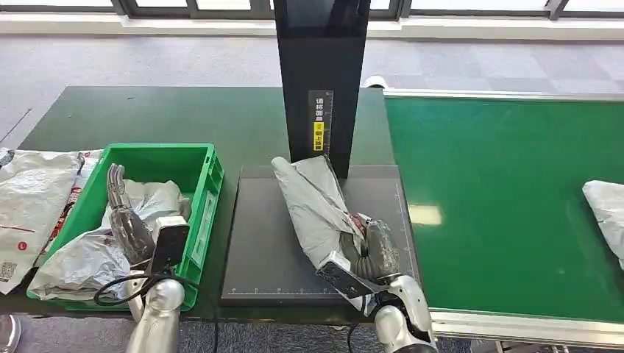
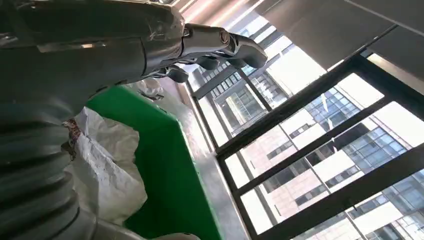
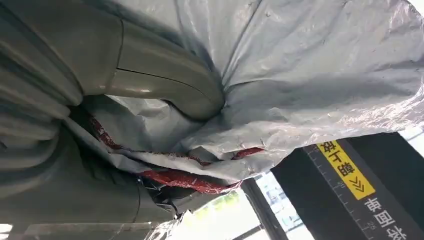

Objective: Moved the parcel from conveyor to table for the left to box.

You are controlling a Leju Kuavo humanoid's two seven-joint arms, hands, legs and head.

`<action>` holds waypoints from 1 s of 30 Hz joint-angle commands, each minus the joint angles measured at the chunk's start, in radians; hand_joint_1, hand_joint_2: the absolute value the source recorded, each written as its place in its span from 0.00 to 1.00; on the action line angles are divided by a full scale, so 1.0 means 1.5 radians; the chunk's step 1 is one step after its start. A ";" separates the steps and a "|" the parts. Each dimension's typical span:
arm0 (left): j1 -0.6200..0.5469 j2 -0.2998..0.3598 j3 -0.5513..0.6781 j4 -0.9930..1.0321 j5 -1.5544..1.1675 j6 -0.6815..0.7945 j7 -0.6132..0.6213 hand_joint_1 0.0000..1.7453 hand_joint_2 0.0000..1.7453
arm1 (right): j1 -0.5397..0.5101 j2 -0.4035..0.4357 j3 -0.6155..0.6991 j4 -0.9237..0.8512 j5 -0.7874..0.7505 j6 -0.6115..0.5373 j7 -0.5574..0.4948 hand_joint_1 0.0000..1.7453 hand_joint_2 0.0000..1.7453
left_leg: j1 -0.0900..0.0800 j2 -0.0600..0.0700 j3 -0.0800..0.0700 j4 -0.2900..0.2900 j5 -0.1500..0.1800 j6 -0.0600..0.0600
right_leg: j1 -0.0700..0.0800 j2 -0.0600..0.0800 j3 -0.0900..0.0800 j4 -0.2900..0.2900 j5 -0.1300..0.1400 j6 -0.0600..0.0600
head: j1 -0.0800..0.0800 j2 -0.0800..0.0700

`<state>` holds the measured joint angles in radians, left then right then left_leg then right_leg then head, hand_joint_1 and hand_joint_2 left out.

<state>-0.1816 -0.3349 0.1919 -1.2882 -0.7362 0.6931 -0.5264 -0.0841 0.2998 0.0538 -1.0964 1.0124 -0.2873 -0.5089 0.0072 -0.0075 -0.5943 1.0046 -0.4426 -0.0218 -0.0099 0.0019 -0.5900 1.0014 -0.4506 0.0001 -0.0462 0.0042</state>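
A grey plastic parcel [image 1: 315, 207] lies tilted over the black scale plate [image 1: 257, 250] in front of the black pillar [image 1: 321, 81]. My right hand [image 1: 370, 251] grips its near end; in the right wrist view the thumb [image 3: 165, 80] presses into the crumpled grey film of the parcel [image 3: 310, 75]. My left hand [image 1: 126, 217] stands upright over the green box [image 1: 203, 176], fingers apart and holding nothing. Its fingers [image 2: 220, 47] stretch out above the green box wall [image 2: 160, 165] in the left wrist view. Several grey parcels [image 1: 96, 250] lie in the box.
A green conveyor belt [image 1: 508, 198] runs on the right, with another grey parcel [image 1: 607, 209] at its right edge. White parcels [image 1: 33, 202] lie on the dark table left of the box. Windows stand behind.
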 commanded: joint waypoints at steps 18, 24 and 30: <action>0.046 -0.009 -0.026 -0.014 -0.004 0.003 0.010 0.00 1.00 | -0.015 -0.027 -0.006 0.065 0.082 -0.099 0.085 0.00 1.00 | 0.000 0.001 0.003 -0.002 -0.001 0.001 | 0.000 0.001 0.003 -0.003 0.000 0.000 | 0.000 0.000; 0.054 -0.009 -0.009 -0.032 -0.005 0.003 0.008 0.00 1.00 | -0.017 -0.026 -0.013 0.061 0.098 -0.150 0.094 0.00 1.00 | 0.000 0.001 0.002 -0.001 -0.001 0.001 | 0.000 0.001 0.002 -0.002 0.000 0.000 | 0.000 0.000; 0.051 -0.009 -0.018 -0.024 -0.009 0.003 0.012 0.00 1.00 | -0.012 -0.027 -0.016 0.059 0.100 -0.154 0.097 0.00 1.00 | 0.000 0.000 0.002 -0.002 0.000 0.001 | 0.000 0.000 0.002 -0.002 0.000 0.000 | 0.000 0.000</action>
<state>-0.1563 -0.3323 0.1911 -1.3329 -0.7439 0.6931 -0.5173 -0.0818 0.2865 0.0534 -1.0620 1.1608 -0.5089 -0.3677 0.0072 -0.0076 -0.5947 1.0045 -0.4430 -0.0219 -0.0099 0.0020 -0.5903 1.0013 -0.4508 0.0001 -0.0462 0.0042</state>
